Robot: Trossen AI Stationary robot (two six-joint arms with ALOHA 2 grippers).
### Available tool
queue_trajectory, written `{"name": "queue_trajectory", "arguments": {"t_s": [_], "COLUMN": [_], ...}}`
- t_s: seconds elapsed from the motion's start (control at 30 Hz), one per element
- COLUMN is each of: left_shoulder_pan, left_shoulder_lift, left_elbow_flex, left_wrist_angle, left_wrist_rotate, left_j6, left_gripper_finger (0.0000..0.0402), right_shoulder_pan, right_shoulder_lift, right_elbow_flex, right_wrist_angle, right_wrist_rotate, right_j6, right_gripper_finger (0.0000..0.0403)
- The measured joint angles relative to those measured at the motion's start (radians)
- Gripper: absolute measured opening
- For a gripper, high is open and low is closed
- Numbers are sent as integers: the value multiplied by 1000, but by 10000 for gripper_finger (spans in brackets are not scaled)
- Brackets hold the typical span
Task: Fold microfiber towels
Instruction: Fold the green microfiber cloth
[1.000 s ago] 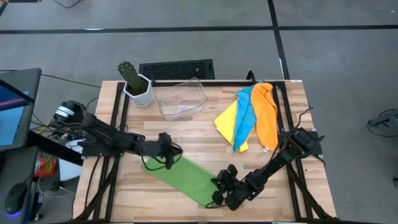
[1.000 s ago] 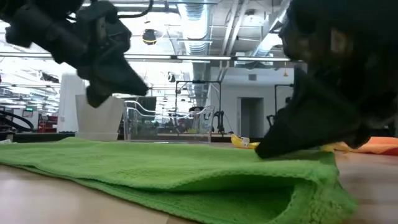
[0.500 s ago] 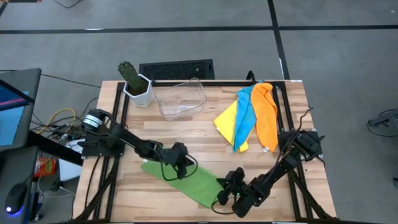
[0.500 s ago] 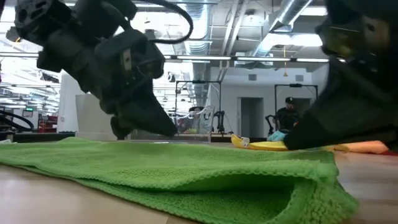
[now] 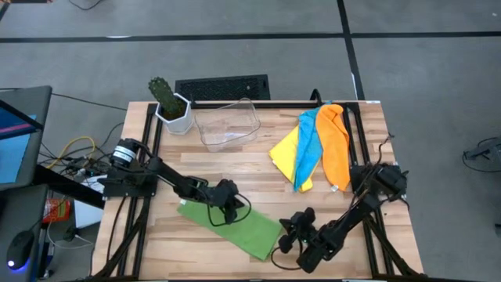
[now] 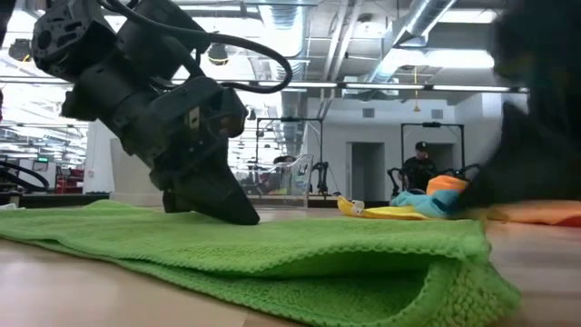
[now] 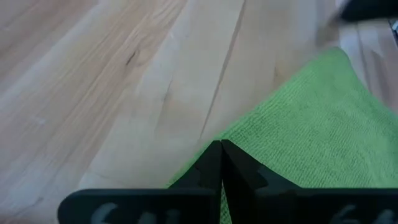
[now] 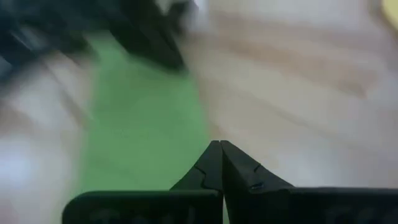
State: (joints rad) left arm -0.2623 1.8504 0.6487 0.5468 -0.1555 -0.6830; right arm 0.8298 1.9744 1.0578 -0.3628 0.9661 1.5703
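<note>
Left gripper came down onto green towel; clear bin holds nothing.

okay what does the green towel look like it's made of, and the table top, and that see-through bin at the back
Green towel: soft napped cloth, probably microfiber; fuzzy looped surface, limp fold.
Table top: light wood planks, grain and seams visible, smooth satin look.
Bin: clear glossy plastic, likely rigid; table shows through.

The folded towel is plain bright green; the three heaped towels are yellow, light blue and orange. The table is pale striped wood, its frame black; the arms are dark; the bin clear; the cactus green in a white pot
</note>
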Motion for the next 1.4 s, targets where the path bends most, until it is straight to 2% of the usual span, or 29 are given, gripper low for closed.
{"name": "queue_trajectory", "arguments": {"t_s": [0.1,0.23,0.47,0.63,0.77,0.87,0.93,1.0,1.27,1.4], "left_shoulder_pan": [1,2,4,5,14,27,34,39,66,69], "left_shoulder_lift": [0,0,1,1,1,-2,-2,-2,-1,-1], "left_elbow_flex": [0,-1,-2,-2,-2,-3,-3,-3,-3,-3], "left_wrist_angle": [-2,0,0,0,2,6,13,20,24,24], "left_wrist_rotate": [-6,-10,-14,-13,-6,6,8,13,13,14], "left_j6": [1,5,7,9,9,8,8,8,20,22], "left_gripper_finger": [0,0,0,0,0,0,0,0,0,0], "right_shoulder_pan": [8,6,4,8,6,8,4,-19,-158,-200], "right_shoulder_lift": [-54,-37,92,107,62,0,-45,-66,-20,40], "right_elbow_flex": [6,5,2,7,1,0,3,3,2,1], "right_wrist_angle": [6,55,127,105,11,-41,-43,-32,165,285], "right_wrist_rotate": [68,29,-71,-88,-118,-50,28,51,45,-20], "right_j6": [-39,-106,-10,27,33,27,-24,-112,-367,-477], "right_gripper_finger": [20,16,19,17,22,21,19,18,21,14]}}
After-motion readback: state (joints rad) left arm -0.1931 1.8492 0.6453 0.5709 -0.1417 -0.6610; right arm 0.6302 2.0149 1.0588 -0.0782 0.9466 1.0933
